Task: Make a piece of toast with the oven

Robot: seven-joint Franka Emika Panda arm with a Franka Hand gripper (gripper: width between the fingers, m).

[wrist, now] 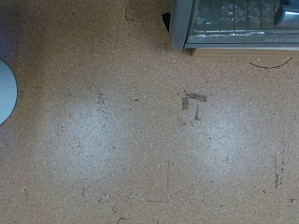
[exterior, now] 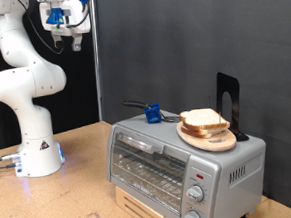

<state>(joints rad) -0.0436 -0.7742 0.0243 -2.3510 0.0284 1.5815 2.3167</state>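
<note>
The piece of toast (exterior: pixel 203 120) lies on a round wooden plate (exterior: pixel 210 138) on top of the oven (exterior: pixel 160 168), at the exterior view's lower right. The oven's glass door looks shut, its bar handle along the upper edge and its knobs at the right end. My gripper (exterior: pixel 65 39) hangs high at the exterior view's top left, far from the oven, open with nothing between its fingers. The wrist view looks down on the cork tabletop (wrist: pixel 140 121) with a corner of the oven (wrist: pixel 234 23); the fingers do not show there.
A spatula with a black handle and a blue block on it sits on the oven top beside the plate. A black stand (exterior: pixel 229 103) rises behind the plate on the oven top. The arm's white base (exterior: pixel 37 157) stands on the cork table at the left. A dark curtain hangs behind.
</note>
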